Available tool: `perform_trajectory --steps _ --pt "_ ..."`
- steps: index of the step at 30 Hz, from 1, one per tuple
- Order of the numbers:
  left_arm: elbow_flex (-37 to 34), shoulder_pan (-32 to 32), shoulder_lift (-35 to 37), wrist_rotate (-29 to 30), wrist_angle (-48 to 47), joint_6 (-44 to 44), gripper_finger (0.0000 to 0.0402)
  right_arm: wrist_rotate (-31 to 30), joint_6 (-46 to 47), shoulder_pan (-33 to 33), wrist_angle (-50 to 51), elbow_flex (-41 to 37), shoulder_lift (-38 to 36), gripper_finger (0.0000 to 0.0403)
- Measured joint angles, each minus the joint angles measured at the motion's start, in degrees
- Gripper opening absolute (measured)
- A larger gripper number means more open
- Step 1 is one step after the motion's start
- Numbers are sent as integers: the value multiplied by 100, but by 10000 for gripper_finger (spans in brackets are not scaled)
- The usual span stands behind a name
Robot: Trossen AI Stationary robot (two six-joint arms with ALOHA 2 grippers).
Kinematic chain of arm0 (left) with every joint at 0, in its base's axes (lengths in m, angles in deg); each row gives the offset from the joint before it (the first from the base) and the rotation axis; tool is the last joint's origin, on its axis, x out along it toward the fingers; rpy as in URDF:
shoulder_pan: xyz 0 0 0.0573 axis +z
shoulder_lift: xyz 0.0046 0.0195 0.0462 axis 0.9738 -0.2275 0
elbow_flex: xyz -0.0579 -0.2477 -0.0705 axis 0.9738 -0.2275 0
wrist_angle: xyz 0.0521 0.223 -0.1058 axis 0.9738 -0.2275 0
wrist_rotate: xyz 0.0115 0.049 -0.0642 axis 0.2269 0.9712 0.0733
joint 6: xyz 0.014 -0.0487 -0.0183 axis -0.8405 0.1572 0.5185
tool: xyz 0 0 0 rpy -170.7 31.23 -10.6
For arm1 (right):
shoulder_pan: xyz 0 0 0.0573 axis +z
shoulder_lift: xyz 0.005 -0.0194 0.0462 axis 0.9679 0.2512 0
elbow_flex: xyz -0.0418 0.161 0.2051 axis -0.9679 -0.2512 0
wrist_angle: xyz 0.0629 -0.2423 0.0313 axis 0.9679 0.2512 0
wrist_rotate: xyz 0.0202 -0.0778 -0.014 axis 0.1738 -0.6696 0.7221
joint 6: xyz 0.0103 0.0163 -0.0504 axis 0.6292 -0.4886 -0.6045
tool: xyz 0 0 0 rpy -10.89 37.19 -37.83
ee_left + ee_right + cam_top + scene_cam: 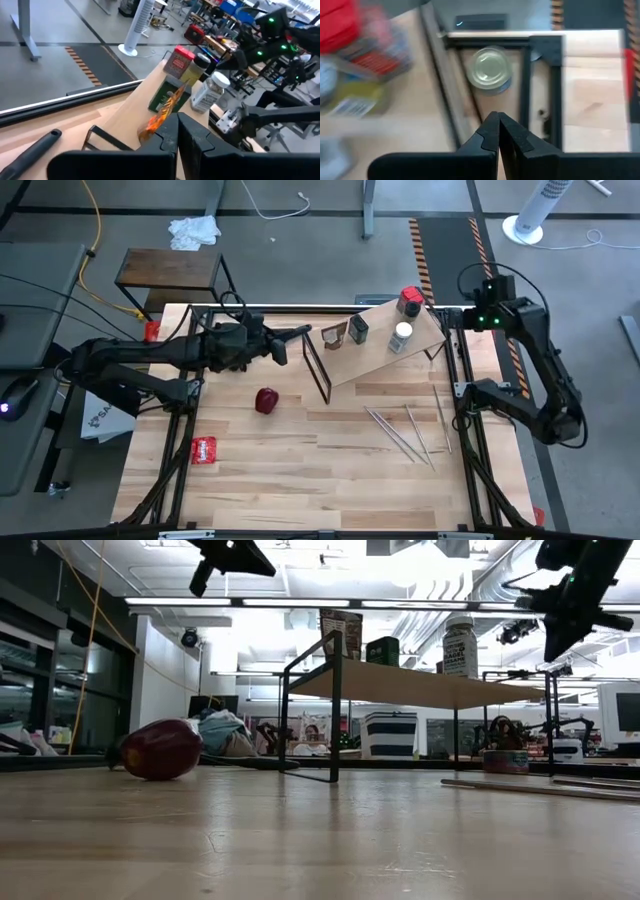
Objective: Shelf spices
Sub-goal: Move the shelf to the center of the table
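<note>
Spices (401, 335) all stand on shelf (385, 340), just ahead of left gripper (305, 332), fingers pressed together, empty, level with the board's near end. Beyond the jars, right gripper (470, 318), also closed, hangs by the far end. Risk: either arm swinging could clip the shelf and topple jars.

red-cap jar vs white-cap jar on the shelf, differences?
The red-cap jar has a red lid and a red label; the white-cap jar is clear with a white label. The red-cap jar stands nearer the shelf's far end, the white-cap jar closer to its middle. Both stand upright on the shelf.
</note>
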Motion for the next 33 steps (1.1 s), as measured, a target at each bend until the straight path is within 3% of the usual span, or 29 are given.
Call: perform_trajectory --steps 8,15,25,33 --pt "0 -118 -26 113 -360 11 0 403 479 95 -668 -702 57 0" --pt "0 -359 -27 350 -1589 517 0 603 435 130 -712 -1001 -75 0" --pt "0 -1161 -26 1031 -3888 2198 0 1130 481 406 -257 -1008 -610 0" --pt "0 -1912 -26 1604 -4910 3437 0 1195 877 992 -51 -1008 -792 0"
